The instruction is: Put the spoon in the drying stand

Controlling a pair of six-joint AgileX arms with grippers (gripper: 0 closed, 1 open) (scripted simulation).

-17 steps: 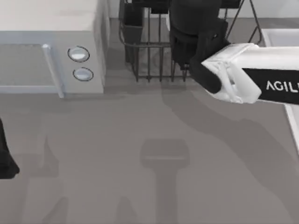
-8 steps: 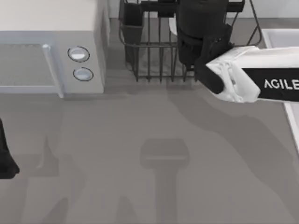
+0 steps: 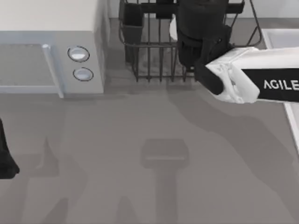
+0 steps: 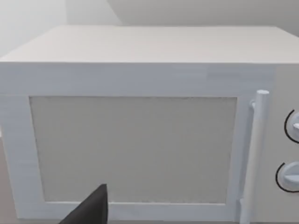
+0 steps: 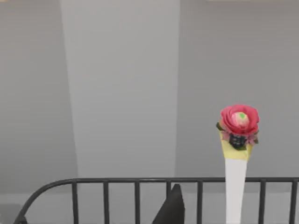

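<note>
- The right arm reaches in from the table's right side, and its dark wrist hangs over the rack at the far edge of the table.
- The right gripper itself is hidden under that wrist in the top view; I cannot tell whether its fingers are spread or pressed together.
- From the right wrist, one dark fingertip shows in front of the rack's top rail, with vertical bars dropping from the rail on either side of it.
- Just beside that fingertip a white handle stands upright, crossing the rail, topped by a yellow collar and a red rose-shaped knob. This looks like the spoon's handle, standing at the rack; its bowl is out of sight, and I cannot tell whether anything grips it.
- Beyond the rail there is plain grey wall.
- The rack's dark cup sits at the corner away from the wrist, next to the white box with two round knobs.
- On the near side of the gripper, the grey table lies wide and bare, crossed only by shadows.
- The left gripper is parked at the table's left edge, well apart from the rack; one dark fingertip shows before the box's door, and I cannot tell its state.
</note>
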